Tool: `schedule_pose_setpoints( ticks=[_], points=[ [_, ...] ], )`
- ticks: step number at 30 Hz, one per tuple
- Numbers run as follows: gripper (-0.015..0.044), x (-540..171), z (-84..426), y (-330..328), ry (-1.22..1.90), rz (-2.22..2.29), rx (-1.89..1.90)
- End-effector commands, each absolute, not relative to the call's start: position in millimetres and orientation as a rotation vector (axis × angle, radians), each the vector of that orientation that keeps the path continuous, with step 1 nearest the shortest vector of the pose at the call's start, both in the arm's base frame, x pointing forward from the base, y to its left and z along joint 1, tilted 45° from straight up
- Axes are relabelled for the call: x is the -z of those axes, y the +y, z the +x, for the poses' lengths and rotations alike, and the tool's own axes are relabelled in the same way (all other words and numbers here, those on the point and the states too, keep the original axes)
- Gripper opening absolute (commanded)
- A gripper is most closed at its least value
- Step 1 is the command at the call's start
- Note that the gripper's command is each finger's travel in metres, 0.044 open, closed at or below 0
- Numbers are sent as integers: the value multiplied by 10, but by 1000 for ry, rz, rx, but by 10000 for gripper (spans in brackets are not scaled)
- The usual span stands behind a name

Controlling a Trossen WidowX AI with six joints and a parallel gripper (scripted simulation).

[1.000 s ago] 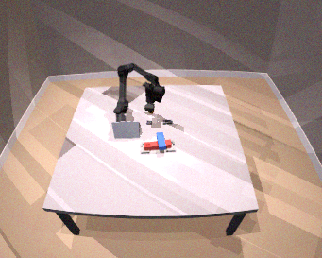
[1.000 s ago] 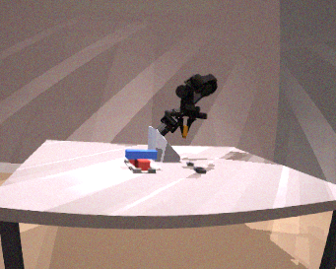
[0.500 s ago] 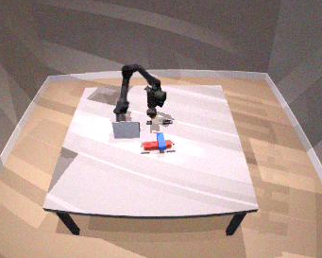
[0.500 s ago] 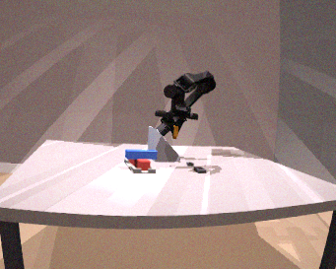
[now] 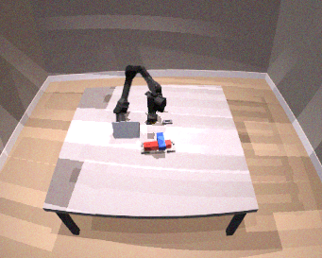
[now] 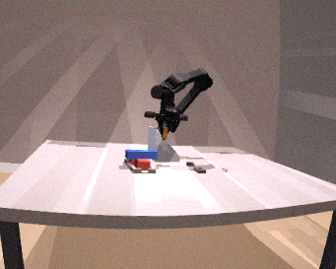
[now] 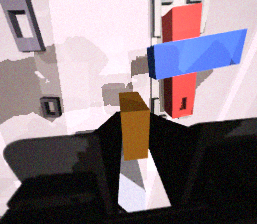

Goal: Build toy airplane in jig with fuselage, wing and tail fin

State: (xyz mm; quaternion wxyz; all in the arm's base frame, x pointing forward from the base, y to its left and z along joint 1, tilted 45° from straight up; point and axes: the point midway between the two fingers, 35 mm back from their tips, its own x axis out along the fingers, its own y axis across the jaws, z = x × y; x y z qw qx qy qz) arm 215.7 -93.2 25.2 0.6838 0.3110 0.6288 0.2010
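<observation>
Fingers [image 5: 152, 122] [image 6: 166, 134] clamp the orange tail fin [image 6: 165, 133] [image 7: 134, 134] above the bench [image 5: 196, 190] [image 6: 175, 198] [image 7: 84, 25]; the blue wing [image 5: 161, 141] [image 6: 141, 154] [image 7: 199, 54] lies across the red fuselage [image 5: 150, 146] [image 6: 142, 164] [image 7: 181, 97].

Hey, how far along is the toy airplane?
The red fuselage looks seated in the cradle, with the blue wing across its top. The gripper holds the orange tail fin. Left: fit that fin into the open socket near the fuselage's end, release and move clear.
</observation>
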Motion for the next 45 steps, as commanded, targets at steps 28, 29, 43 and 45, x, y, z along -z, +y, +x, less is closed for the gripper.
schedule_pose_setpoints(
  ticks=[28, 29, 43, 45],
  points=[
    [0, 642, 1844, -1386, 1385, 632, -526],
    [0, 671, 1830, -1395, 1384, 630, -529],
    [65, 885, 1716, -1451, 1374, 617, -551],
    [65, 886, 1714, -1448, 1374, 617, -551]
  ],
)
